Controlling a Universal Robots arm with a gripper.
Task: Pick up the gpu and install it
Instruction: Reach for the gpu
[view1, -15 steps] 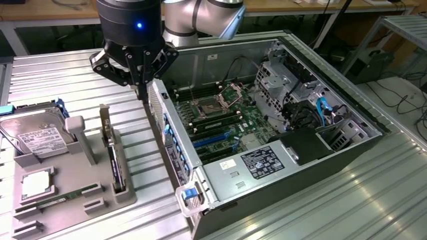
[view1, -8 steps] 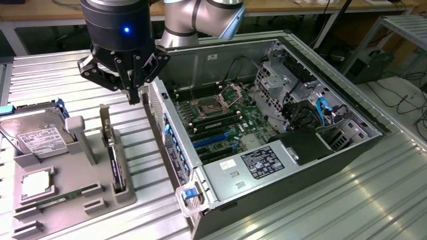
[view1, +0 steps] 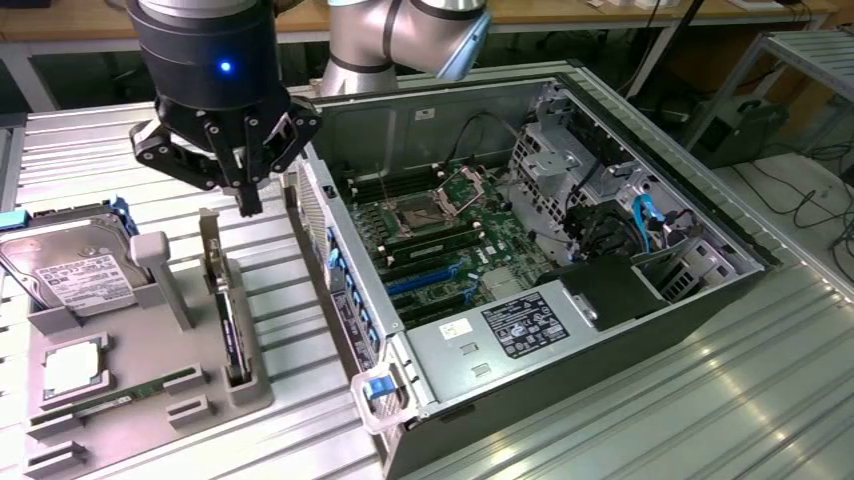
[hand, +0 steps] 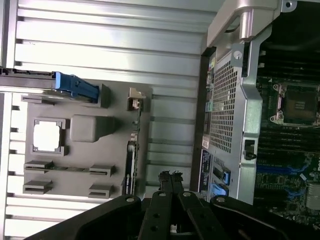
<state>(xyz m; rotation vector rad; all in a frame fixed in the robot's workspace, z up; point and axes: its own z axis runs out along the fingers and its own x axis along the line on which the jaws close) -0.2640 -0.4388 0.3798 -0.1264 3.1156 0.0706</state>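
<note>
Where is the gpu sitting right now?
At the exterior view's left, the gpu stands on edge in a slot of the grey tray, between the hard drive and the open computer case, with the gripper above it.

Count so far: one open grey metal computer case (view1: 561, 400), one grey plastic holder tray (view1: 140, 345), one silver boxy hard drive with white label (view1: 74, 272), one square silver processor chip (view1: 74, 366), one narrow green memory stick (view1: 127, 397), one green circuit-board gpu card (view1: 230, 335), one black two-finger gripper (view1: 250, 207).
</note>
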